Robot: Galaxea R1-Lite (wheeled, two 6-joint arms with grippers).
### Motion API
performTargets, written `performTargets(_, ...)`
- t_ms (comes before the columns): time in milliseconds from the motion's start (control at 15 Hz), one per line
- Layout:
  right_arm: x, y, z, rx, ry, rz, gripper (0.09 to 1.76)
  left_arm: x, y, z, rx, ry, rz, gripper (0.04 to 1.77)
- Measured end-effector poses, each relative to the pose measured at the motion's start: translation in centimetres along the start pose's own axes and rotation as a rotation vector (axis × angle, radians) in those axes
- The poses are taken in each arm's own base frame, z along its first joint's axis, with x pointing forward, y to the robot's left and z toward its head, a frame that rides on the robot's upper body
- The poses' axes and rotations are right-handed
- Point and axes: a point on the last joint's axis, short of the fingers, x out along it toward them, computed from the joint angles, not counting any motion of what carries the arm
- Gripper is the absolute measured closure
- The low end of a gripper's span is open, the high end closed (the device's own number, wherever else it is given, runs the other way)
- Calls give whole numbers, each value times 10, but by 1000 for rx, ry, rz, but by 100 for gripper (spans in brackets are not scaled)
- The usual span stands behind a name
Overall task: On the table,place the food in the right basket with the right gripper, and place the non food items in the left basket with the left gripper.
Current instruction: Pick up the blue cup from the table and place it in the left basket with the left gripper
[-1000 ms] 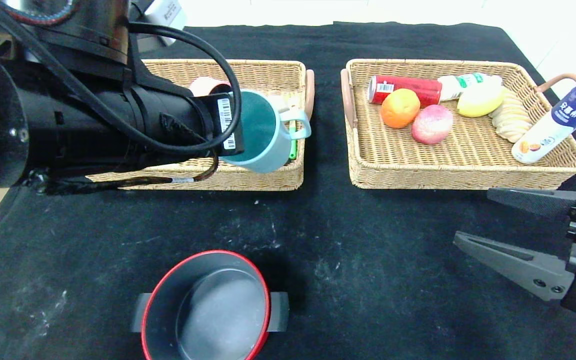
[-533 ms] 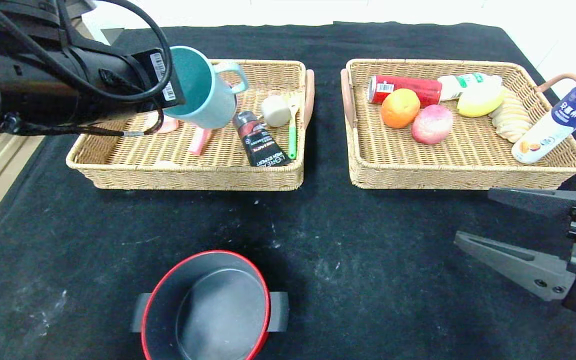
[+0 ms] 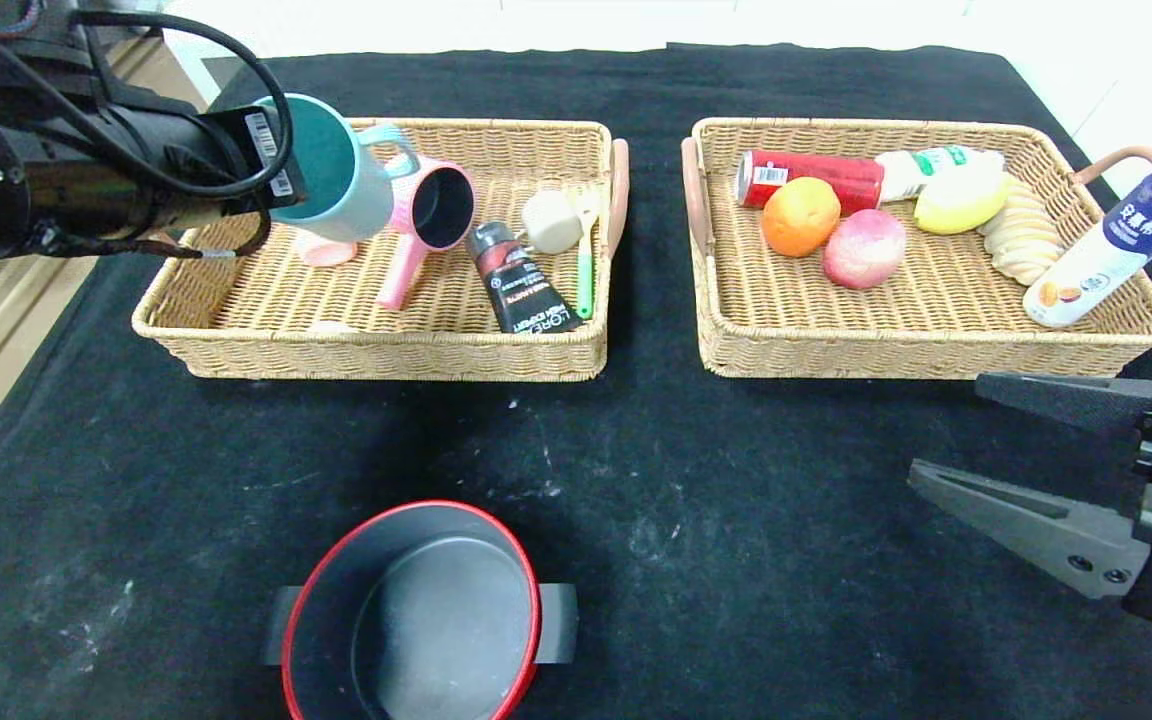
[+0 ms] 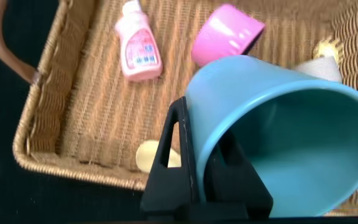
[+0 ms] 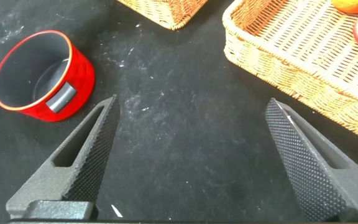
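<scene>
My left gripper (image 4: 201, 124) is shut on the rim of a teal mug (image 3: 331, 170), one finger outside the wall and one inside. The mug hangs tilted above the far left part of the left basket (image 3: 386, 352). Under it in that basket lie a pink hair dryer, a black tube (image 3: 518, 278), a white brush (image 3: 551, 220) and a pink bottle (image 4: 138, 43). The right basket (image 3: 936, 348) holds a red can (image 3: 821, 175), an orange (image 3: 799, 213), a peach (image 3: 864, 248), a lemon (image 3: 958, 200) and a blue-capped bottle (image 3: 1116, 235). My right gripper (image 3: 946, 430) stands open and empty at the table's right front.
A red-rimmed pot (image 3: 416, 615) with grey side handles sits on the black cloth near the front edge, also seen as the pot (image 5: 42, 74) in the right wrist view. The table's left edge runs close beside the left basket.
My left arm has carried the teal mug from the left basket's front right toward its far left corner, uncovering the pink hair dryer and the tube. The right arm has not moved.
</scene>
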Motion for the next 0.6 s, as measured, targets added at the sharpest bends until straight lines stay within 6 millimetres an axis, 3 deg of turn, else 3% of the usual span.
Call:
performTargets(200,0,0,-1,0,1,-1,14,18,6,5,15,-79,26,162)
performTargets(600,0,0,0,-1,-1,-1,14,52,10,-7,25,-57,76,162)
